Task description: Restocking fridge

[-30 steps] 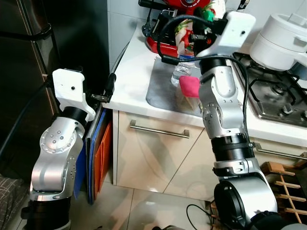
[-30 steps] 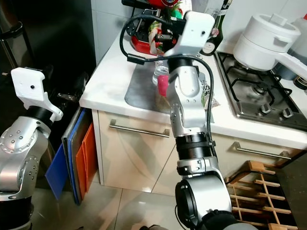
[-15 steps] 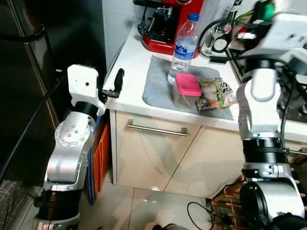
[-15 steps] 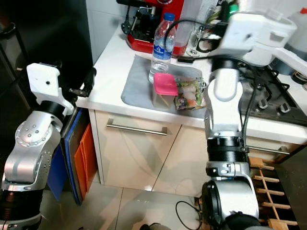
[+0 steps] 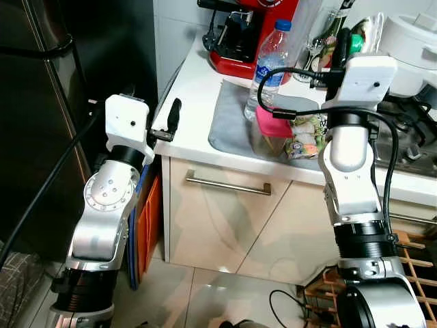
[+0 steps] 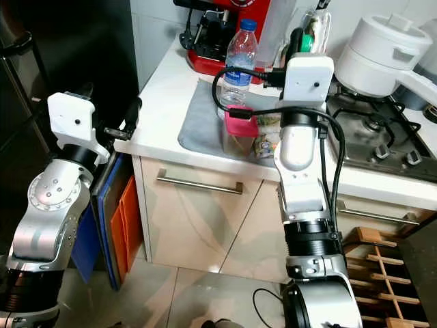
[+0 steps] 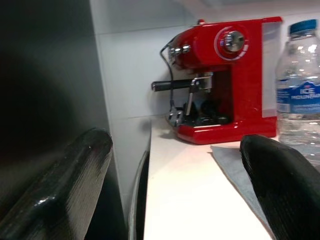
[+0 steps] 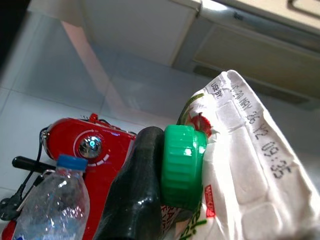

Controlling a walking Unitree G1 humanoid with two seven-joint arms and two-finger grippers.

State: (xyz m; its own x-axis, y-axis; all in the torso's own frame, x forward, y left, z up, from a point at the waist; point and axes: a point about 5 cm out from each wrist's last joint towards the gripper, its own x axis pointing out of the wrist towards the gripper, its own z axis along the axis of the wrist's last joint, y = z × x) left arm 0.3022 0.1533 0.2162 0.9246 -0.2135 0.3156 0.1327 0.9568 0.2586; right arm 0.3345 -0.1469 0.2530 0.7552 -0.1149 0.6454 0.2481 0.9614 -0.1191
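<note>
My right gripper (image 5: 353,39) is raised above the counter and shut on a white carton (image 8: 240,150) at its green cap (image 8: 182,165); one black finger (image 8: 135,200) presses the cap's side. Below it on a grey mat (image 5: 229,116) stand a water bottle (image 5: 270,65), a container with a pink lid (image 5: 273,126) and a bag of vegetables (image 5: 307,133). My left gripper (image 5: 171,119) is open at the counter's left corner, beside the dark fridge (image 5: 41,102), with nothing between its fingers (image 7: 65,185).
A red coffee machine (image 5: 246,34) stands at the back of the counter. A white pot (image 6: 382,48) sits on the gas hob (image 6: 372,140) to the right. Blue and orange boards (image 5: 147,212) lean between fridge and cabinet. A wooden rack (image 6: 379,273) stands low on the right.
My right arm, still holding the carton, has swung from the right back over the mat's right side. The left gripper stays at the counter corner. The head view has barely shifted.
</note>
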